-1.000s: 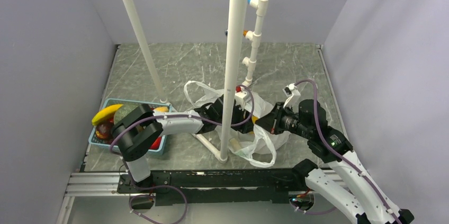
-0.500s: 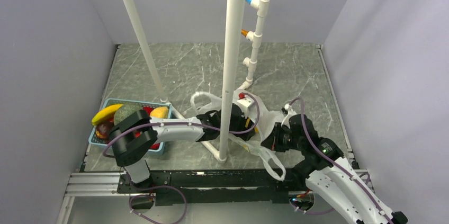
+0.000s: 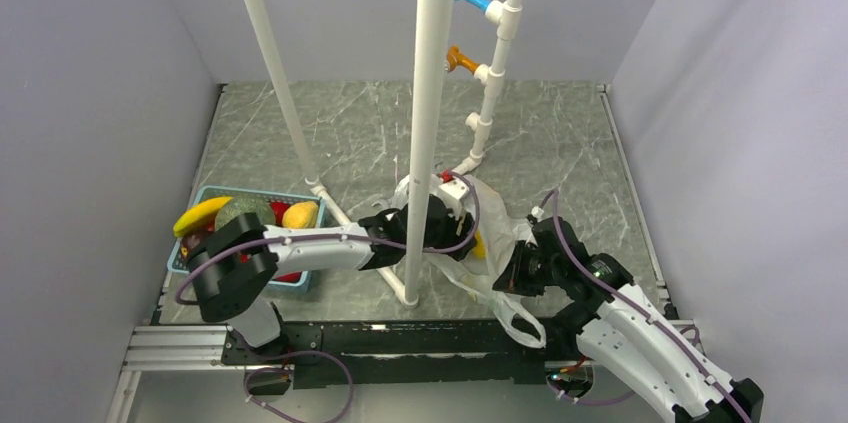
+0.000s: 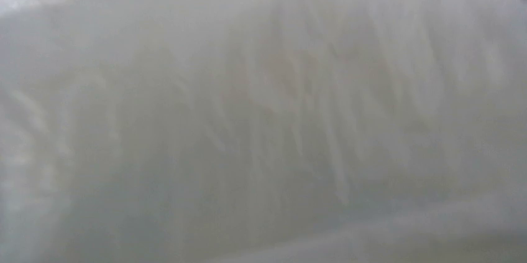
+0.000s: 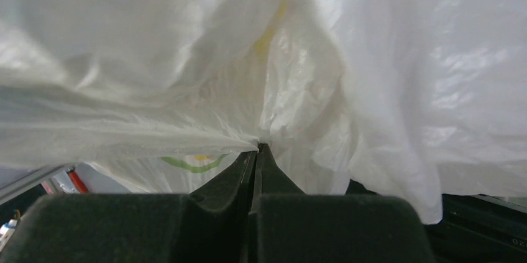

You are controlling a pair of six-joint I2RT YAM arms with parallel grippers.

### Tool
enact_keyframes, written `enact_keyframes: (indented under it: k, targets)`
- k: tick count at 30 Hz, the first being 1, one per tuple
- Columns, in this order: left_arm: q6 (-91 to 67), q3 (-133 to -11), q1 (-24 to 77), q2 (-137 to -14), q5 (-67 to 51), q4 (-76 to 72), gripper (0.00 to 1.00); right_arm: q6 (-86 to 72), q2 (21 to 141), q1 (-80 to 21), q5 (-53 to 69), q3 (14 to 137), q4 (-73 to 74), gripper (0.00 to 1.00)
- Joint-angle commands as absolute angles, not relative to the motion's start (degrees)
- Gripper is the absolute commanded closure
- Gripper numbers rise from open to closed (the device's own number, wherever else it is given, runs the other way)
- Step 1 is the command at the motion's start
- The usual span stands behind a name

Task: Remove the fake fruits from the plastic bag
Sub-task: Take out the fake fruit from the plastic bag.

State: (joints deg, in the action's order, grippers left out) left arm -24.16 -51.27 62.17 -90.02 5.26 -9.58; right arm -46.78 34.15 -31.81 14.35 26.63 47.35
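On the grey marbled table (image 3: 560,133), near its front edge, the right gripper (image 5: 258,148) clenched the thin translucent white plastic bag (image 3: 497,226), whose yellow fake fruit (image 3: 480,246) lay just right of the nearer left gripper (image 3: 452,221).

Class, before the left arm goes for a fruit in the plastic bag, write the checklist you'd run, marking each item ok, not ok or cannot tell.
1. Right gripper clamped on the thin translucent white plastic bag: ok.
2. Left gripper jaws open: cannot tell.
3. Left wrist view clear of bag film: not ok.
4. Small yellow fake fruit located inside bag: ok.
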Motion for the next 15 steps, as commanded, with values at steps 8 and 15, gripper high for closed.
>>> enact_keyframes:
  k: [8, 15]
  targets:
    - [-20.9, -59.7, 62.6, -102.8, 3.3, -19.6, 0.23, -46.1, 33.5, -31.9, 13.6, 32.0, 44.7, 1.0]
    - [-21.0, -62.0, 62.6, -108.6, 2.1, -21.3, 0.16, -46.0, 33.5, -31.9, 13.6, 31.7, 43.9, 1.0]
